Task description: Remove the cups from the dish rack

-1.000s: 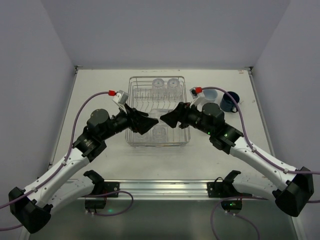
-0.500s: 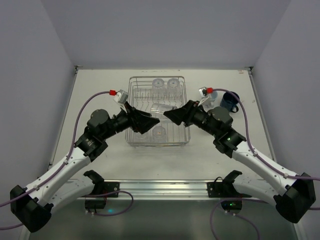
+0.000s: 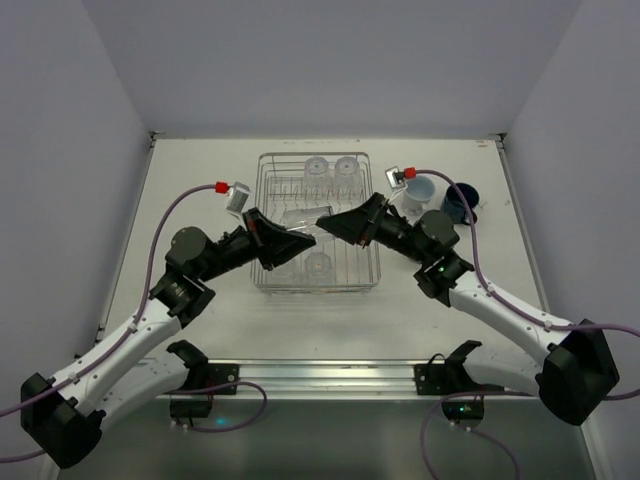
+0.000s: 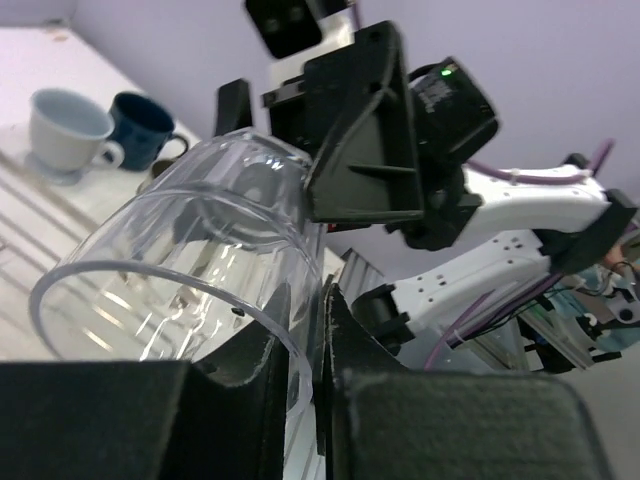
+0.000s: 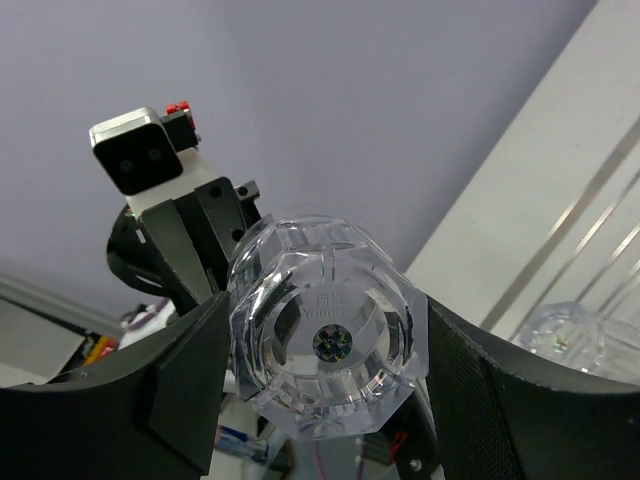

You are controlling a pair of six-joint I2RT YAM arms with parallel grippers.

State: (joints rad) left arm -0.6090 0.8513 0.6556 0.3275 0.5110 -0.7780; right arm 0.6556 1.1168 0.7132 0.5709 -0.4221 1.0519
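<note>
A clear ribbed tumbler [image 3: 306, 219] hangs on its side above the dish rack [image 3: 268, 195], held between both arms. My left gripper [image 3: 298, 240] is shut on its rim [image 4: 170, 262], with one finger inside the wall and one outside. My right gripper [image 3: 333, 222] is shut across its faceted base [image 5: 330, 340], with a pad against each side. Four more clear tumblers rest in the rack: two at the back [image 3: 315, 167] [image 3: 346, 166] and two at the front [image 3: 319, 265]. A pale blue-grey cup [image 3: 420, 190] and a dark blue mug [image 3: 460, 203] stand on the table to the right of the rack.
In the left wrist view the pale cup [image 4: 65, 130] and the blue mug [image 4: 140, 120] stand side by side beyond the rack wires. Another tumbler [image 5: 575, 335] shows below in the right wrist view. White walls close in the table on the left, right and back.
My right arm carried the tumbler up and leftward over the rack. My left gripper, open a moment ago, has closed on the tumbler's rim.
</note>
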